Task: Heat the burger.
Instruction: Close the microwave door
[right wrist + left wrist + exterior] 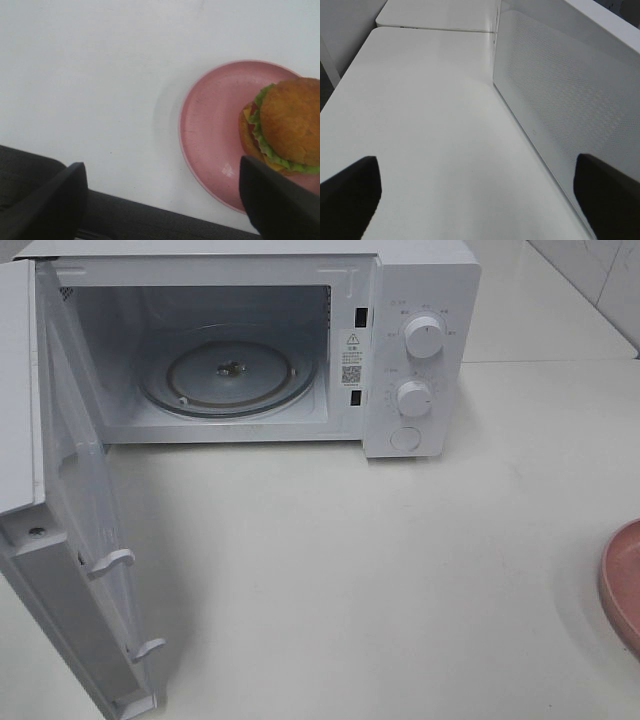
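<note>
The jaws of the right gripper (160, 200) stand wide apart with nothing between them, hanging over the bare desk (100, 75) just beside the pink plate (210, 130); the jaws of the left gripper (480, 195) are likewise fully spread and empty, hanging over the desk next to the perforated outer face of the microwave door (560, 100). The burger (285, 127) sits on the pink plate toward the side away from the right gripper, untouched, and partly cut off by the edge of the right wrist view. From the high camera only a sliver of that plate (622, 585) shows, well to the right of the microwave (250, 340), and the burger itself is out of that frame. The microwave door (75, 520) is swung fully open and the glass turntable (228, 375) lies bare, which reads as the oven made ready to receive the food; the left arm beside the door looks placed to handle it. The spread right jaws near the plate suggest an approach to a grasp that is not yet made. The burger stands upright, its domed bun facing up and its layers stacked vertically; being round, it has no clear long axis across the plate, so the short stacking axis is the only one to respect.
</note>
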